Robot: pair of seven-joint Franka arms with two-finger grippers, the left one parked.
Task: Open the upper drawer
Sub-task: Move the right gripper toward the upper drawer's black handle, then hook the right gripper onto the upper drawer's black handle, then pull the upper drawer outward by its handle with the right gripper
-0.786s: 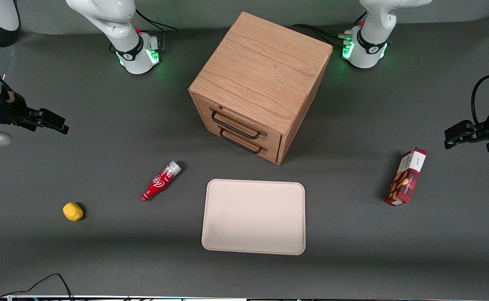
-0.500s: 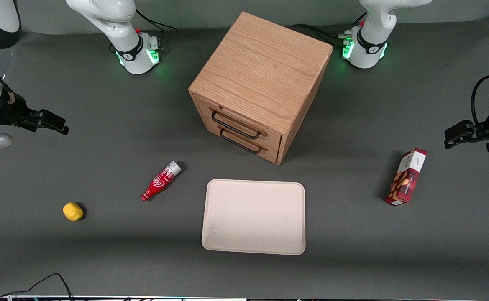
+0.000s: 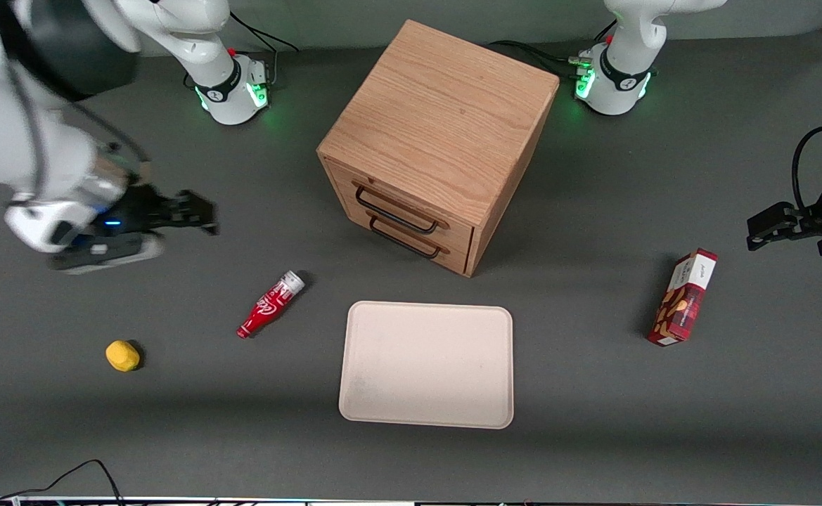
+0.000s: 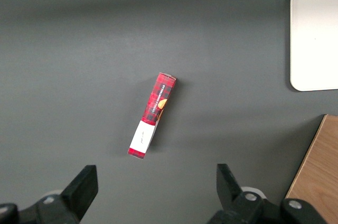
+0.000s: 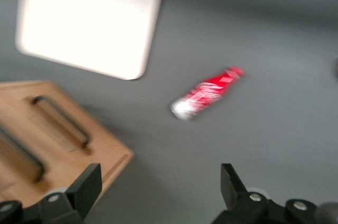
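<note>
The gripper (image 3: pixel 196 214) hangs above bare table toward the working arm's end, fingers spread wide with nothing between them, well apart from the cabinet (image 3: pixel 439 140). Between it and the upper drawer (image 3: pixel 400 204) the grey surface lies free. The red bottle (image 3: pixel 271 304) lies flat nearer the front camera than that stretch (low enough not to block a pass at handle height). The white tray (image 3: pixel 426 364) sits in front of the drawers, with a strip of bare table between it and the cabinet's foot. The yellow lump (image 3: pixel 122 355) and the red box (image 3: pixel 683 297) lie well off to either end
</note>
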